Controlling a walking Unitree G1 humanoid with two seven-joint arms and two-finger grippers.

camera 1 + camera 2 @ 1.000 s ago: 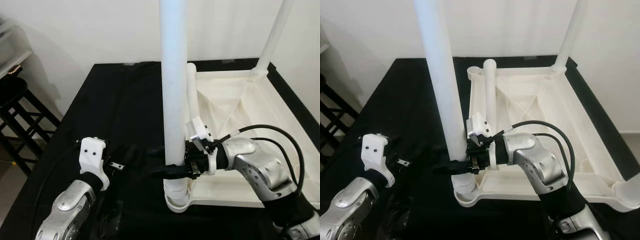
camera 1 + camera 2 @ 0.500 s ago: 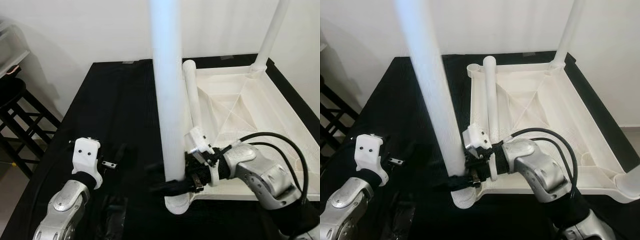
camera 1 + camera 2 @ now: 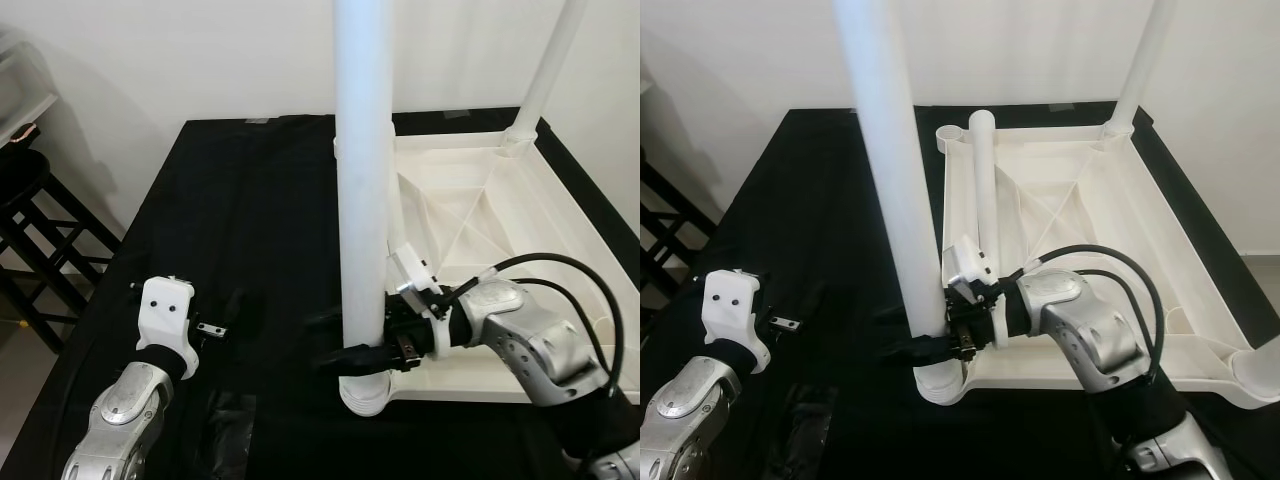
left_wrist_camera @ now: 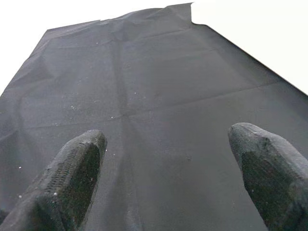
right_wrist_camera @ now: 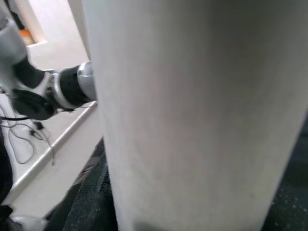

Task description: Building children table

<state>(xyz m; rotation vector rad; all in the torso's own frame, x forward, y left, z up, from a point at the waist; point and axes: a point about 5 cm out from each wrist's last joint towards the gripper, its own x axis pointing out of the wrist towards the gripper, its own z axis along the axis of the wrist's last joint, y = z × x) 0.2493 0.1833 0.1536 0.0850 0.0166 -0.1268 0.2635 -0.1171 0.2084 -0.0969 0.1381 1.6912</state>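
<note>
A white tabletop (image 3: 500, 240) is lying upside down on a surface draped in black cloth (image 3: 240, 220), and a tall white leg (image 3: 362, 180) is standing upright in the socket (image 3: 365, 392) at its near left corner. The right tool (image 3: 345, 352) is reaching in from the tabletop side and clamping its black fingers around the leg's lower end, just above the socket. A second leg (image 3: 985, 180) is lying flat inside the tabletop behind it, and a third (image 3: 545, 70) is standing at the far corner. The left tool (image 4: 168, 159) is hovering over bare cloth well to the left of the leg, fingers (image 4: 72, 173) spread wide and gripping nothing.
</note>
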